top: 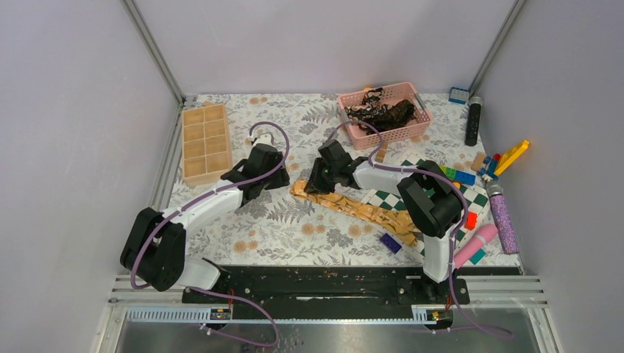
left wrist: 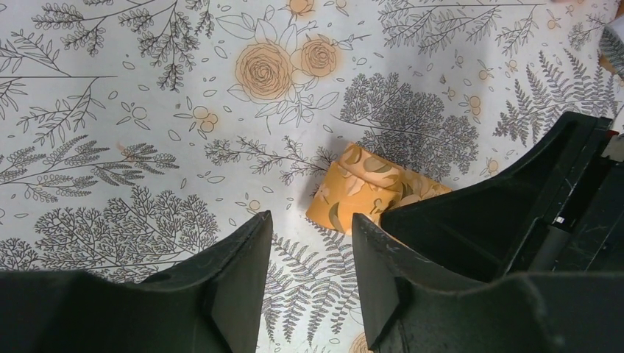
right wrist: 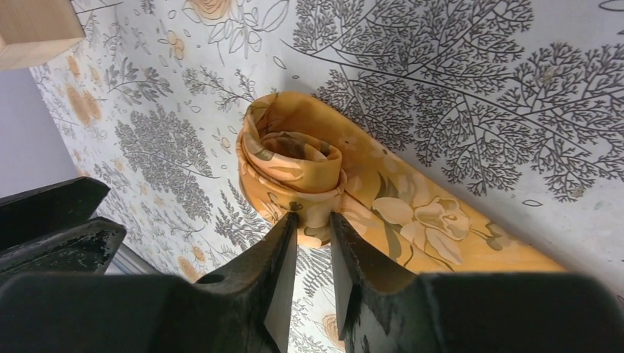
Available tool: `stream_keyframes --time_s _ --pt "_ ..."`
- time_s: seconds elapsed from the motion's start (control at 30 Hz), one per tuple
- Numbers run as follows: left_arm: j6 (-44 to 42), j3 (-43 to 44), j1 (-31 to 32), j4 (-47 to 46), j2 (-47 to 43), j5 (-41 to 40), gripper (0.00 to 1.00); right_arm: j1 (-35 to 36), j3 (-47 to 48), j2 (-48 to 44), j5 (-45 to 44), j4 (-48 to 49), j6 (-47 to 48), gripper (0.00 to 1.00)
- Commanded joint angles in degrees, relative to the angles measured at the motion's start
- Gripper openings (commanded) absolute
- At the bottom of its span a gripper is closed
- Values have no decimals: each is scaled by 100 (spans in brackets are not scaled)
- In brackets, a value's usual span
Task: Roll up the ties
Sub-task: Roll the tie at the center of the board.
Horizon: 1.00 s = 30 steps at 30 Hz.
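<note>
A golden-tan tie (top: 360, 209) with a pale flower print lies slantwise on the floral cloth, and its left end is wound into a small roll (right wrist: 294, 158). My right gripper (right wrist: 314, 218) is shut on the near rim of that roll, with the fabric pinched between its tips (top: 313, 184). To the left of the roll, my left gripper (left wrist: 310, 219) stands open a little short of it, nothing between its fingers (top: 274, 182). The roll (left wrist: 364, 193) lies just ahead of the left tips. Dark ties (top: 379, 112) lie heaped in a pink basket (top: 394, 135) at the back.
A wooden compartment tray (top: 206, 143) stands at the back left. A green-and-white checkered board (top: 412, 197) lies under the tie's right part. Toy bricks (top: 504, 158), a black cylinder (top: 473, 121), a glittery tube (top: 503, 220) and a pink object (top: 477, 245) crowd the right side.
</note>
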<state>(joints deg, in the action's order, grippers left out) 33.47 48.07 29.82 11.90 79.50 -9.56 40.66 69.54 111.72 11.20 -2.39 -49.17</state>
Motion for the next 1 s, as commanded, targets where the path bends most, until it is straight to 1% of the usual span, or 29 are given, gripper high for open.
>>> stream_keyframes --time_s 0.0,0.13,0.4,0.57,0.67,0.77,0.87,0.97 --pt "48 -79 -42 -273 -53 84 45 64 132 78 -218 -132 -41 29" --pt "59 -79 -38 -268 -34 98 45 64 141 132 -282 -212 -43 28" --pt "63 -79 -42 -210 -40 87 44 69 306 222 -352 -506 57 27" --pt "110 -50 -72 -110 -121 60 44 65 332 76 -215 -431 272 30" --pt "130 -5 -124 -39 -219 73 44 68 285 -282 -73 -280 574 35" --pt "142 51 -202 79 -367 63 44 65 315 -677 -48 -315 1116 42" --pt "199 70 -356 252 -510 -74 44 64 610 -822 129 -537 2021 52" --pt "247 57 -618 451 -663 -96 45 70 1177 -626 469 -999 3109 67"
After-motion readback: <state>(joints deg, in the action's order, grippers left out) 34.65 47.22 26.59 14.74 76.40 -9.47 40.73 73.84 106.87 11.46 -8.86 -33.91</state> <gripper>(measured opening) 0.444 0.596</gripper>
